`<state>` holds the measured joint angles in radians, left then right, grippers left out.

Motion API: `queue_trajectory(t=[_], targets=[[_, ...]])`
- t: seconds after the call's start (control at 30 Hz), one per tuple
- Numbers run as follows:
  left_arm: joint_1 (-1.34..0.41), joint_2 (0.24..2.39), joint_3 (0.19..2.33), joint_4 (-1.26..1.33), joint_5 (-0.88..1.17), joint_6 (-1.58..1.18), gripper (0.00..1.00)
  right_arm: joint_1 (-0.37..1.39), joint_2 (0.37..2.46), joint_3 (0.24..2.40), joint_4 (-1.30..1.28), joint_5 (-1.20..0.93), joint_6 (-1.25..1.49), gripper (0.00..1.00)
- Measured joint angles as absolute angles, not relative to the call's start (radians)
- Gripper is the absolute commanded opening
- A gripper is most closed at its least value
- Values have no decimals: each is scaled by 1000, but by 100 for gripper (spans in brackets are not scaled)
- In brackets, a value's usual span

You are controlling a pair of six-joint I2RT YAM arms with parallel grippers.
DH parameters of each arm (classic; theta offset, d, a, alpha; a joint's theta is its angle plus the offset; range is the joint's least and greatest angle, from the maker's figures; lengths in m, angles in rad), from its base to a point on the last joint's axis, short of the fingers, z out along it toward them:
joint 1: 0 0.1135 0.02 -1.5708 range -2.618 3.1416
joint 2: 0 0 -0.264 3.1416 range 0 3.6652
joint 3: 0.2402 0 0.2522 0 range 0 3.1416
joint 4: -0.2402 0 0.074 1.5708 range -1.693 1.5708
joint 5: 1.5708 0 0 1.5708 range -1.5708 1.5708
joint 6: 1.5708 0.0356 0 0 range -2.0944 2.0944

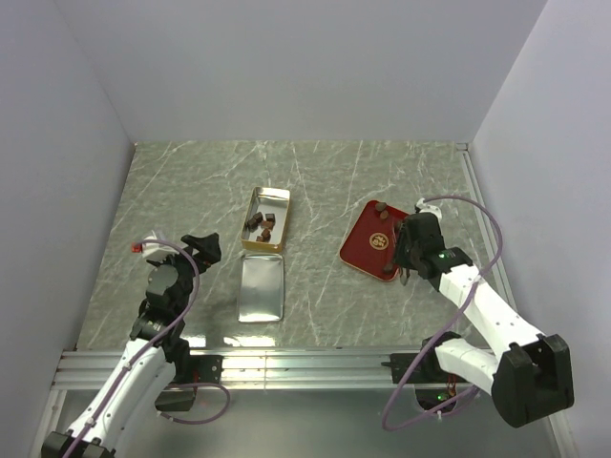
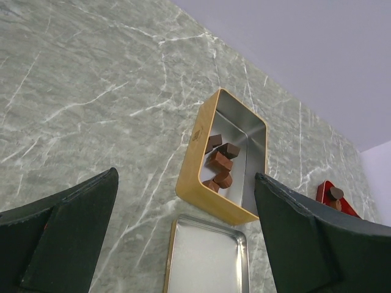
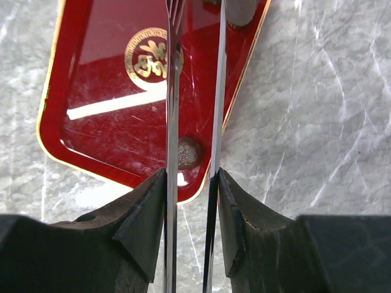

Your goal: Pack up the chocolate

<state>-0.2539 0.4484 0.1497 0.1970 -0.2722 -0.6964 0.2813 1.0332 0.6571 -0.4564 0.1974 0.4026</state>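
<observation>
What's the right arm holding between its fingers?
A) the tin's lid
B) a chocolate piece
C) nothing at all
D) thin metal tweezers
D: the right wrist view shows the two thin blades of the metal tweezers clamped between the right fingers, reaching out over the red tray.

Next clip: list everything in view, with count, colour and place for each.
chocolate: about five, brown, inside the tin
chocolate: about three, brown, on the tray
tin: one, gold, open, mid-table
lid: one, silver inside facing up, just in front of the tin
tray: one, red with a gold emblem, right of the tin
tweezers: one pair, metal, tips over the tray
table: one, grey-green marble
left gripper: one, black, open and empty, left of the lid
right gripper: one, black, shut on the tweezers, at the tray's right edge
</observation>
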Motion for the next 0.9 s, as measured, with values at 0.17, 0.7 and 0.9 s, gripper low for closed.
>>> queue_trajectory(t=[0.17,0.7,0.9], targets=[[-264,448,150,196,-284,-696,99,281,1081,657,-456,197,403,44],[-286,447,150,195,-300,-696,99,281,1092,657,-450,208,399,25],[-292,447,150,195,-305,-696,99,299,1007,657,-448,181,403,24]])
